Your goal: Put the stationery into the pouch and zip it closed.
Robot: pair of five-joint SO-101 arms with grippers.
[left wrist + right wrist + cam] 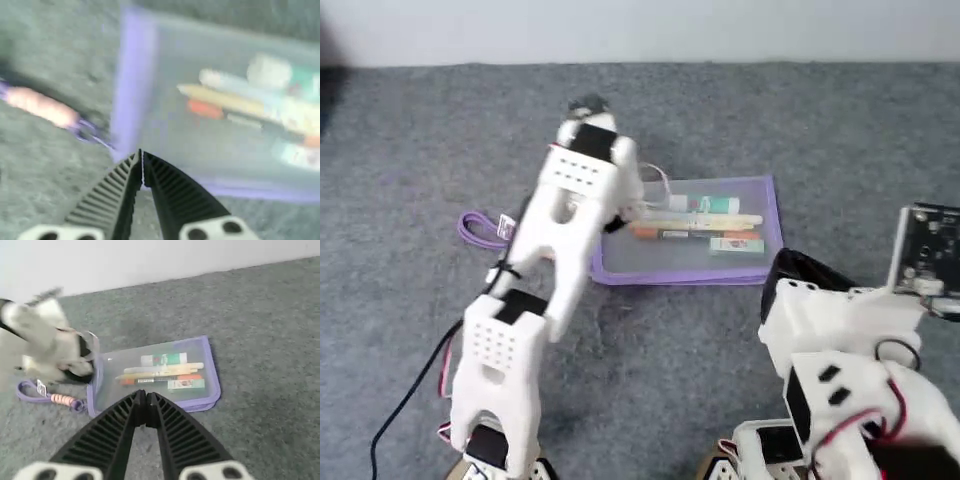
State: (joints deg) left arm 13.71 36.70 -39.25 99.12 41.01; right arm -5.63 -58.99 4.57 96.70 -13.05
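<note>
1. Purple-trimmed, see-through pouch [670,265] [150,100] [107,390] lies flat about mid-tabletop [720,120], long side parallel w/ the far edge.
2. Stationery [695,225] [240,102] [162,372] is all inside the pouch, visible thru the clear face, laid lengthwise in rows.
3. Contents, far side to near side: green/white glue stick [705,204] [164,359], cream pen [705,220] [160,371], orange-ended pen [690,234] [160,380], small green box [735,245] [186,384] toward the pouch's right end.
4. Items sit in the far/right part of the pouch; near strip and left end look bare.
5. Zip state: cannot tell.
6. Purple strap [480,228] [30,392] w/ a pink beaded bit [40,105] [62,399] lies on the grey tabletop just off the pouch's left end.
7. L gripper [141,162]: claw pinched together, tips meeting, nothing seen betw. them. It sits at the pouch's left end, by the near-left corner; L arm [560,210] stretches from the near edge up to there.
8. R gripper [145,405]: claw also closed tight, holding nothing, well apart from the pouch on its near side. R arm [840,330] is folded by the tabletop's near edge, right side.
</note>
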